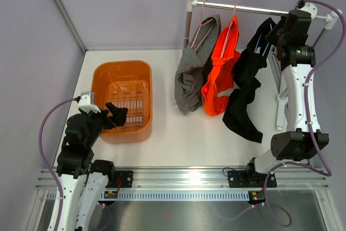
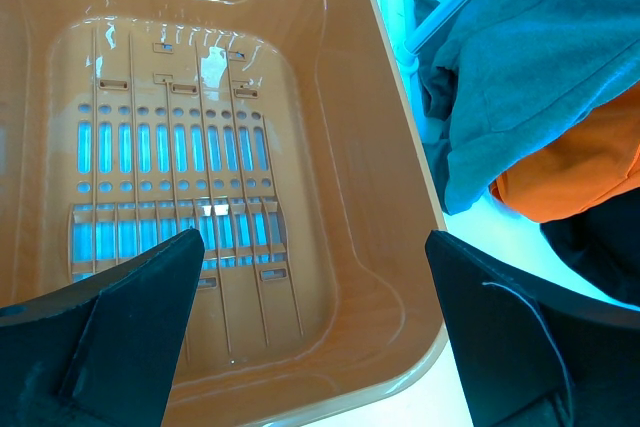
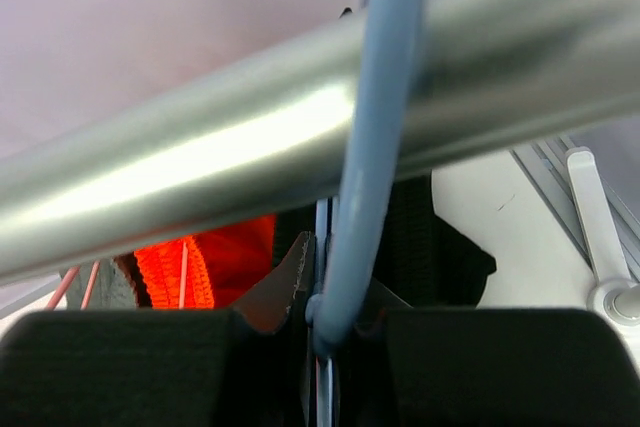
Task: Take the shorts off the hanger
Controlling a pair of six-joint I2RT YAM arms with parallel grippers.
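Three shorts hang on hangers from a metal rail (image 1: pixel 259 9): grey shorts (image 1: pixel 190 79) on a pink hanger, orange shorts (image 1: pixel 220 77), and black shorts (image 1: pixel 246 93) on a blue hanger (image 3: pixel 372 157). My right gripper (image 3: pixel 335 339) is up at the rail, shut on the neck of the blue hanger just below its hook, with the black shorts (image 3: pixel 420 237) beneath. In the top view the right gripper (image 1: pixel 277 35) sits at the top of the black shorts. My left gripper (image 2: pixel 312 247) is open and holds nothing, hovering over the orange basket (image 2: pixel 400 247).
The orange basket (image 1: pixel 102 79) stands at the left of the table with nothing in it. The rail (image 3: pixel 250 157) rests on white end posts (image 1: pixel 190 1). Grey shorts (image 2: pixel 540 57) and orange shorts (image 2: pixel 585 172) show right of the basket in the left wrist view.
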